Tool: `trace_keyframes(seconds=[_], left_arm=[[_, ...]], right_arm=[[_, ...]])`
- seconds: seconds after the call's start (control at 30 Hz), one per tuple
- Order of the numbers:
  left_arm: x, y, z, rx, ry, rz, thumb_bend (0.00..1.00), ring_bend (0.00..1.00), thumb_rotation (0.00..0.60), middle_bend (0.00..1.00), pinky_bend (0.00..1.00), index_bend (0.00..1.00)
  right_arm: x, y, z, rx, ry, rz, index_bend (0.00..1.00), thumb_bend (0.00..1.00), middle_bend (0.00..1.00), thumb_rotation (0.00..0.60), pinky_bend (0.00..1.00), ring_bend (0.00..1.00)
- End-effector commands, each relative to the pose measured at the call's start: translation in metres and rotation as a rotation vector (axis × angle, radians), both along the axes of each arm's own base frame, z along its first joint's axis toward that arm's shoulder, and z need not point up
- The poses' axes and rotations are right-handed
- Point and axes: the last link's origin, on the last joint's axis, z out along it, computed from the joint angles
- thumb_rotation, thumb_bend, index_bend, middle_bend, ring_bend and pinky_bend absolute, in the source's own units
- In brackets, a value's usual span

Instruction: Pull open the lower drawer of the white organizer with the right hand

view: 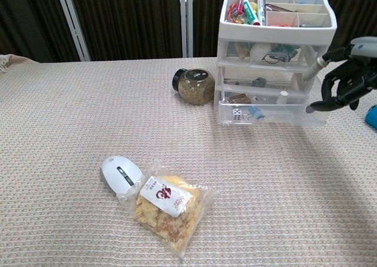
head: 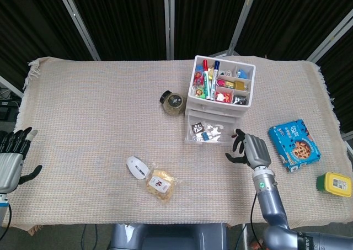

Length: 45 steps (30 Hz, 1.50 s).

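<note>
Beside the white organizer | lower drawer stands pulled out | right robot hand curled at its front corner, contact unclear.

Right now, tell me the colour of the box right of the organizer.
Blue, with cookies pictured on it; the box shows best in the head view.
</note>
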Motion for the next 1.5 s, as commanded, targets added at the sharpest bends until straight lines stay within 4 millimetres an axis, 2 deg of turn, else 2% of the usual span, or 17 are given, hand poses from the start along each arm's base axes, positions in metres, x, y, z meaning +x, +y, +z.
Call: trace_keyframes(seconds=[0.03, 0.23, 0.37, 0.57, 0.93, 1.1, 1.17, 1.23, 1.33, 1.5], left_arm=[[0.000, 0.000, 0.000, 0.000, 0.000, 0.000, 0.29, 0.00, 0.600, 0.00, 0.00, 0.00], [0.000, 0.000, 0.000, 0.000, 0.000, 0.000, 0.29, 0.00, 0.600, 0.00, 0.00, 0.00], [0.000, 0.000, 0.000, 0.000, -0.001, -0.001, 0.29, 0.00, 0.600, 0.00, 0.00, 0.00], [0.000, 0.000, 0.000, -0.001, -0.003, -0.001, 0.29, 0.00, 0.600, 0.00, 0.00, 0.00], [-0.001, 0.000, 0.000, -0.004, -0.007, -0.002, 0.29, 0.00, 0.600, 0.00, 0.00, 0.00], [-0.001, 0.000, 0.000, -0.004, -0.008, -0.003, 0.29, 0.00, 0.600, 0.00, 0.00, 0.00], [-0.001, 0.000, 0.000, -0.004, -0.008, -0.003, 0.29, 0.00, 0.600, 0.00, 0.00, 0.00], [-0.001, 0.000, 0.000, -0.004, -0.009, -0.003, 0.29, 0.00, 0.600, 0.00, 0.00, 0.00], [-0.001, 0.000, 0.000, -0.004, -0.008, -0.003, 0.29, 0.00, 0.600, 0.00, 0.00, 0.00], [-0.001, 0.000, 0.000, -0.004, -0.008, -0.003, 0.29, 0.00, 0.600, 0.00, 0.00, 0.00]], right_arm=[[0.010, -0.005, 0.014, -0.055, 0.001, 0.050, 0.35, 0.13, 0.62, 0.600, 0.61, 0.63], [0.020, -0.029, 0.030, -0.104, 0.095, 0.101, 0.47, 0.10, 0.90, 0.600, 0.67, 0.87], [0.023, -0.042, 0.032, -0.055, 0.161, 0.104, 0.50, 0.09, 0.99, 0.600, 0.71, 0.96], [0.029, -0.052, 0.028, 0.027, 0.247, 0.124, 0.52, 0.03, 1.00, 0.600, 0.72, 1.00], [0.034, -0.070, 0.010, 0.064, 0.304, 0.174, 0.53, 0.00, 1.00, 0.600, 0.72, 1.00], [0.032, -0.072, 0.001, 0.088, 0.313, 0.175, 0.45, 0.00, 1.00, 0.600, 0.72, 1.00], [0.031, -0.073, -0.002, 0.097, 0.312, 0.173, 0.35, 0.00, 1.00, 0.600, 0.72, 1.00], [0.029, -0.072, -0.004, 0.114, 0.314, 0.169, 0.31, 0.00, 1.00, 0.600, 0.72, 1.00], [0.028, -0.071, -0.007, 0.137, 0.322, 0.163, 0.33, 0.00, 1.00, 0.600, 0.72, 1.00], [0.030, -0.074, -0.007, 0.114, 0.310, 0.164, 0.44, 0.04, 1.00, 0.600, 0.72, 1.00]])
